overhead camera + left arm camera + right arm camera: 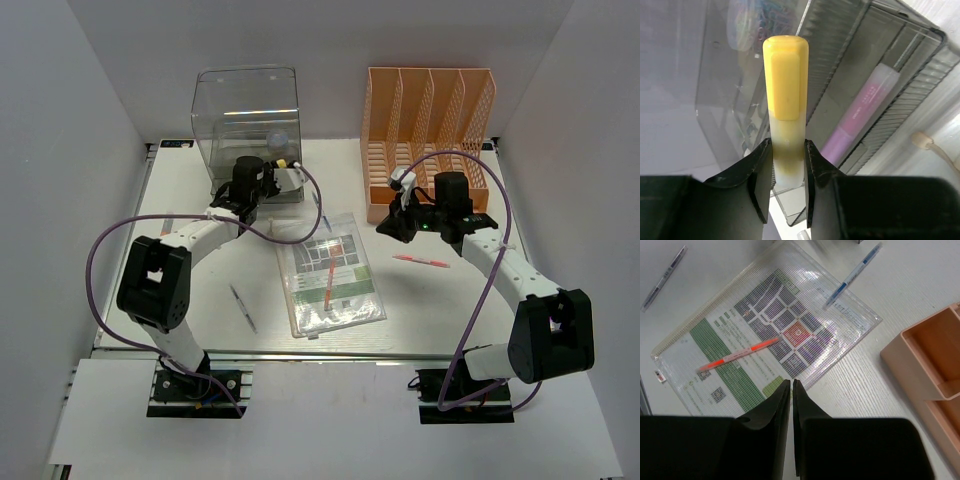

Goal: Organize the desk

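- Toward the front-left of the desk (440,310), a dark pen (243,308) lies loose with its long axis running roughly front to back. The left arm is the nearer one to it.
- Near the back-left corner, the left gripper (788,165) clamps a yellow highlighter (785,95) by its pale barrel. The cap points away from the wrist toward the clear drawer box (245,110).
- The open drawer (920,85) lies to the right of the cap in the wrist view and holds a pink highlighter (860,115) laid along its length. The held one probably needs to shift right and line up the same way.
- Mid-desk, a mesh document pouch (765,335) carries an orange pen (737,356).
- The right gripper (791,390) hangs by the pouch's right edge with its fingers nearly together, holding nothing. The orange file rack (430,130) stands just behind it at the back-right.
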